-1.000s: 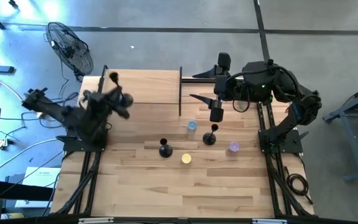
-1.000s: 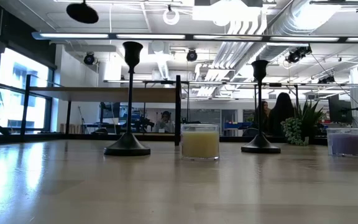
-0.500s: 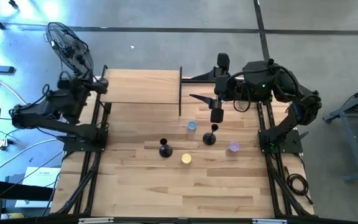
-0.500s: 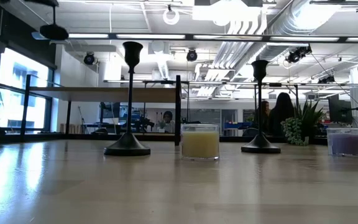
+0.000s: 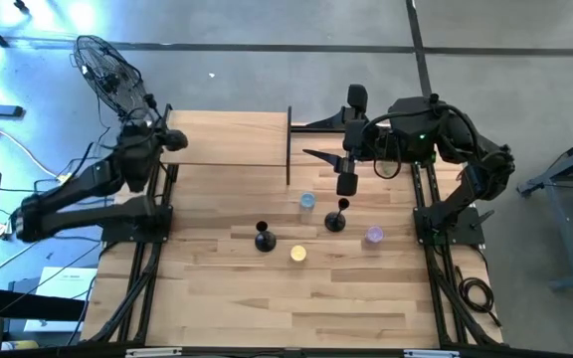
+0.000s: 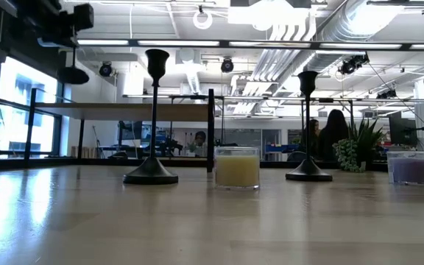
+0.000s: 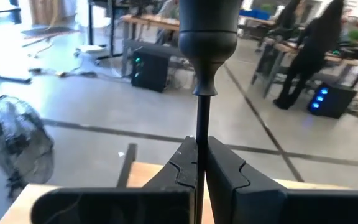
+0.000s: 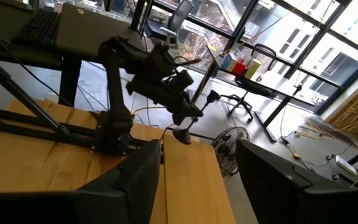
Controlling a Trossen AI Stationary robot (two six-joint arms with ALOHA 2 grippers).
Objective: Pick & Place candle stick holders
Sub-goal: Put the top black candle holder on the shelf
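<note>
Two black candle stick holders (image 5: 265,239) (image 5: 338,219) stand on their round bases in the middle of the wooden table; the low view shows them upright (image 6: 152,110) (image 6: 308,125). A third holder (image 7: 207,31) is carried by my left gripper (image 5: 163,137), which is shut on it above the table's far left corner. My right gripper (image 5: 314,140) hangs high over the table's far middle and points toward the left arm. It is open, with nothing between its fingers (image 8: 142,180). My left gripper pinches the holder's thin stem (image 7: 199,140) between its two fingers, below the cup (image 7: 207,28). The fingers come in about level and lie across the stem. The holder stands upright and lifted clear, its round base (image 6: 72,74) hanging below the gripper.
Three glass candles stand among the holders: blue (image 5: 307,202), yellow (image 5: 298,254), purple (image 5: 374,236). A raised wooden board (image 5: 227,139) with a black upright post (image 5: 288,144) fills the far left. A fan (image 5: 112,75) stands on the floor beyond. The near half is bare wood.
My left gripper has swung from over the raised board toward the table's far left corner, turning and sinking as it went. The holder has stayed in its fingers, and its base shows lower in the low view than before.
</note>
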